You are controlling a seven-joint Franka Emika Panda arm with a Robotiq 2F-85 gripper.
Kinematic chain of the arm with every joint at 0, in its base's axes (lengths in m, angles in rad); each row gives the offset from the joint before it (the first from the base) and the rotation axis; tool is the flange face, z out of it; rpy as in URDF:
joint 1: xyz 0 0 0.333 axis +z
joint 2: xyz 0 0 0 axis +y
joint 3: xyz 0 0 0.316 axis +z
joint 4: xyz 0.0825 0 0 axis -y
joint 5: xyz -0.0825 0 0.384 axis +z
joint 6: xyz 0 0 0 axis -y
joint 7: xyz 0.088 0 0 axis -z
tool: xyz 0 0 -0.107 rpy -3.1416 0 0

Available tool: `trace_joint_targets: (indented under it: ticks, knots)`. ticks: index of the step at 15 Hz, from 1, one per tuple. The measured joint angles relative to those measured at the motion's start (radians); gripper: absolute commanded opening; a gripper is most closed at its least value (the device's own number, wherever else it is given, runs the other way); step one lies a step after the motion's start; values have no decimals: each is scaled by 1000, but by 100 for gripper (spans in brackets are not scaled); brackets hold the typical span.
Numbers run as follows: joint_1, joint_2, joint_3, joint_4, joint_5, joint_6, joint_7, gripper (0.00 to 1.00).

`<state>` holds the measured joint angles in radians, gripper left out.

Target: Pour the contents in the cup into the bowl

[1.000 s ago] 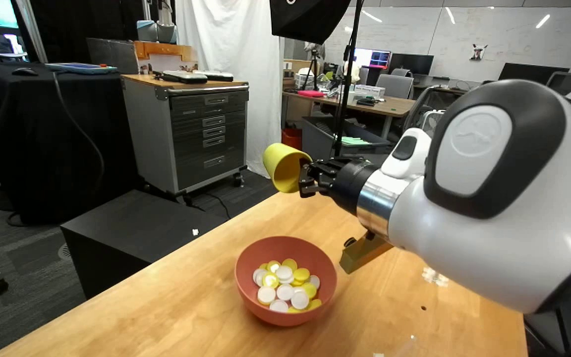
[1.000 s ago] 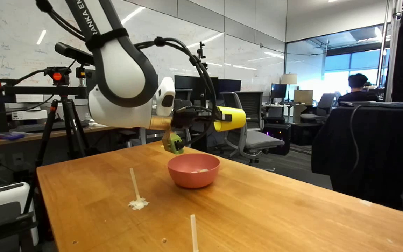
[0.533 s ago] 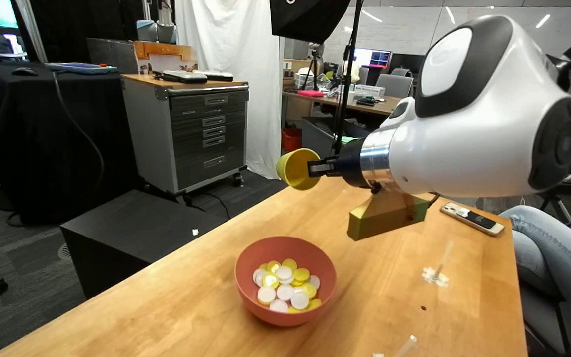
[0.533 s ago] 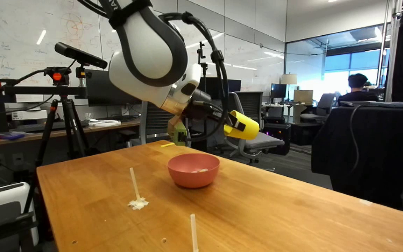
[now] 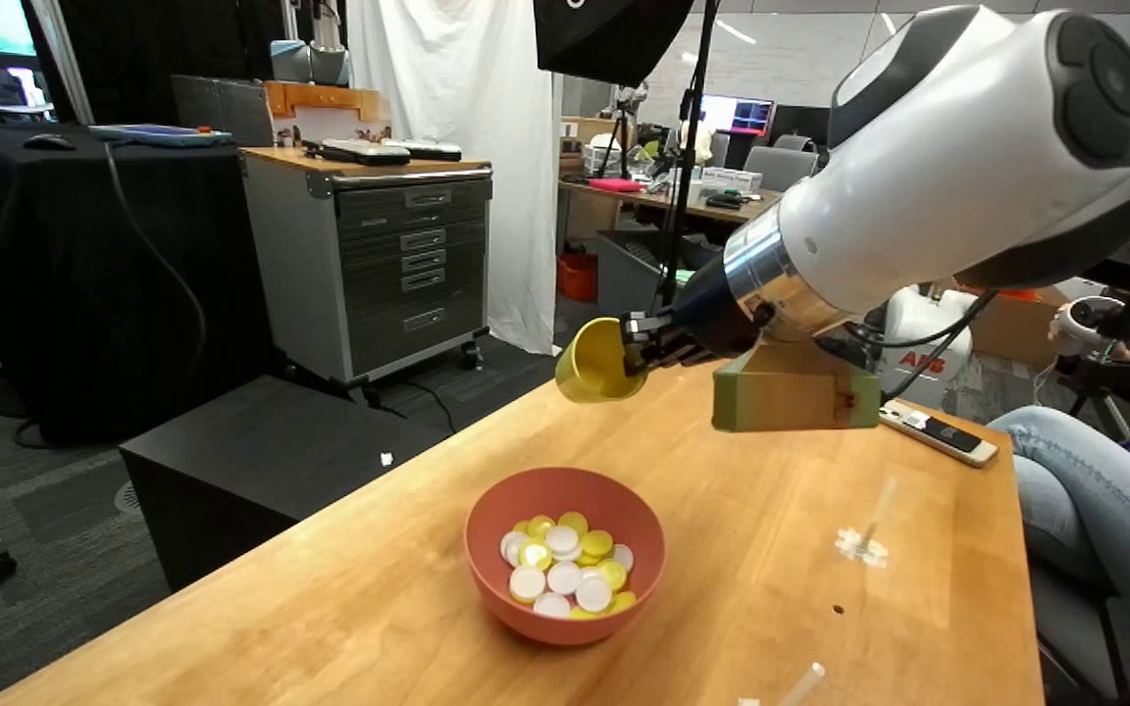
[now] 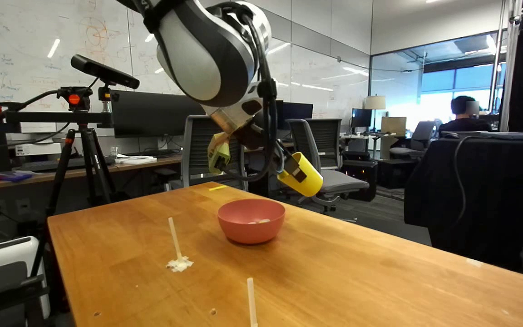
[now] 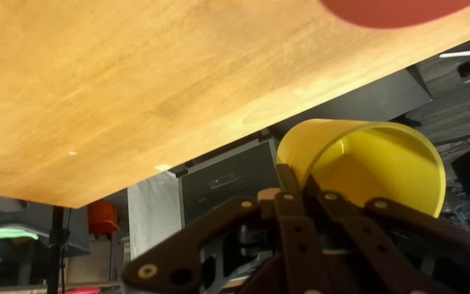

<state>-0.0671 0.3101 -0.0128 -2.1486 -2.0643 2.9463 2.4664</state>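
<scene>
The yellow cup (image 5: 585, 371) is held in the air beyond the bowl; it also shows in an exterior view (image 6: 308, 180). My gripper (image 5: 632, 345) is shut on its wall near the rim, one finger inside and one outside, as the wrist view (image 7: 298, 179) shows. The cup is tilted, its base pointing down and away from the gripper. No pieces show inside the cup (image 7: 390, 159) in the wrist view. The pink bowl (image 5: 565, 632) stands upright on the table, also in an exterior view (image 6: 250, 234). The white and yellow contents (image 5: 565, 569) lie in it.
The wooden table (image 5: 349, 598) carries two thin pale sticks, one standing in tape (image 6: 175, 238) and one nearer (image 6: 252, 302). A phone (image 5: 936, 431) lies at the table edge by a seated person's leg (image 5: 1065, 500). A black box (image 5: 271, 441) stands beside the table.
The arm has swung and turned at the wrist, and the gripper now points more downward. The held cup has turned from lying sideways to base-down tilt and sunk slightly. The bowl and contents are unchanged.
</scene>
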Motion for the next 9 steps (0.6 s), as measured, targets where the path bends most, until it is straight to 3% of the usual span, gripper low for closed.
trace_joint_targets:
  ticks: [4,9]
  knots:
    - [-9,28,-39,-16,248,148,-225,5]
    - [-47,94,-31,-100,599,226,-579,5]
